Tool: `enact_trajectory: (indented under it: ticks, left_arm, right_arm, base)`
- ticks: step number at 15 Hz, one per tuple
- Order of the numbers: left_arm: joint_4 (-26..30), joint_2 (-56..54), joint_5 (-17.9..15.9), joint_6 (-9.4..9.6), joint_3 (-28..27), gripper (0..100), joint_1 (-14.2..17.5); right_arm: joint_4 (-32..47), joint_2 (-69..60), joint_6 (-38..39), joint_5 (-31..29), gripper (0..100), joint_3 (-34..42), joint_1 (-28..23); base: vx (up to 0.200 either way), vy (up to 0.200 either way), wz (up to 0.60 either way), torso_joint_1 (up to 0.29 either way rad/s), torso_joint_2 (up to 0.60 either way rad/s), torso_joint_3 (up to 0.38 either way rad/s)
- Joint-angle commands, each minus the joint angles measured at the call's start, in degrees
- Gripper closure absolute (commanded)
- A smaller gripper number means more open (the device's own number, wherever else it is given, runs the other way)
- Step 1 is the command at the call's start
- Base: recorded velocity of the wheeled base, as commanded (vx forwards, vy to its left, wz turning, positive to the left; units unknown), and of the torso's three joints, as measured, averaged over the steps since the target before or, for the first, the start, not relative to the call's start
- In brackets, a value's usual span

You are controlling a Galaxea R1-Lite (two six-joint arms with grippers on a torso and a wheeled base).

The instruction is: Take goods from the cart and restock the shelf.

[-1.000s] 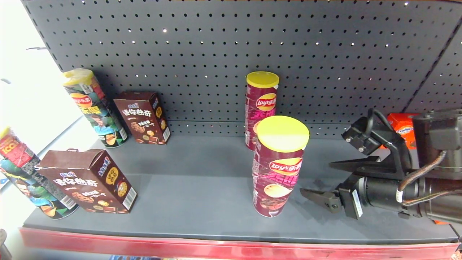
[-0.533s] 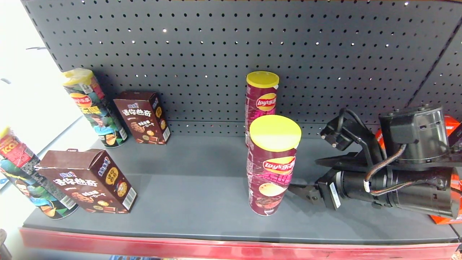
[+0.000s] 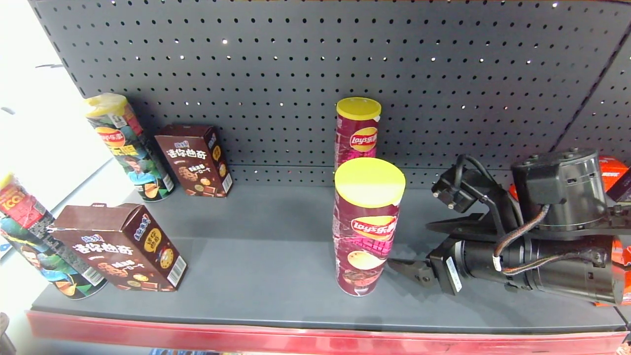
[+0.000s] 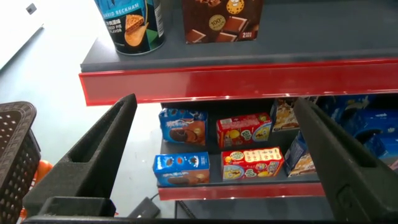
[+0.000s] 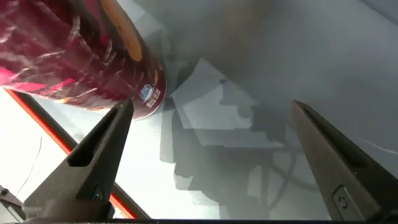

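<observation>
the chip can [image 3: 367,227] stands upright near the front of the shelf [image 3: 276,266], with a second can [image 3: 356,130] behind it by the pegboard [image 3: 296,59]. the right gripper [image 3: 413,245] lies just beside it, fingers spread wide and empty. a cookie box [image 3: 118,246] sits well apart. the left gripper [image 4: 214,134], equally wide and empty, faces lower snack boxes [image 4: 242,130] and a dark basket [image 4: 15,155].

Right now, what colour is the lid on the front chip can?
Yellow. The lid shows best in the head view.

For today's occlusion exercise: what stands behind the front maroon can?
A second maroon can, upright by the pegboard; the front can covers its lower part.
</observation>
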Motion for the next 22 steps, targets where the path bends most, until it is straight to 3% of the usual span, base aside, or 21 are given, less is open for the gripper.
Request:
enact_trajectory:
  ticks: [1, 5, 9, 22]
  left_arm:
    - [0.0, 0.1, 0.0, 0.00, 0.0, 0, 0.0]
    - [0.0, 0.1, -0.1, 0.09, 0.0, 0, 0.0]
    - [0.0, 0.1, -0.1, 0.00, 0.0, 0, 0.0]
    - [0.0, 0.1, 0.0, 0.00, 0.0, 0, 0.0]
  right_arm:
    - [0.1, -1.3, 0.0, 0.0, 0, 0.3, -0.2]
    - [0.0, -4.8, 0.2, -0.9, 0, 3.8, -1.7]
    - [-0.1, -3.2, 0.1, -0.9, 0, 0.6, -4.8]
    - [-0.1, -0.2, 0.0, -0.5, 0, -1.5, -1.4]
  base:
    - [0.000, 0.000, 0.00, 0.000, 0.00, 0.000]
    - [0.000, 0.000, 0.00, 0.000, 0.00, 0.000]
    - [0.000, 0.000, 0.00, 0.000, 0.00, 0.000]
    - [0.000, 0.000, 0.00, 0.000, 0.00, 0.000]
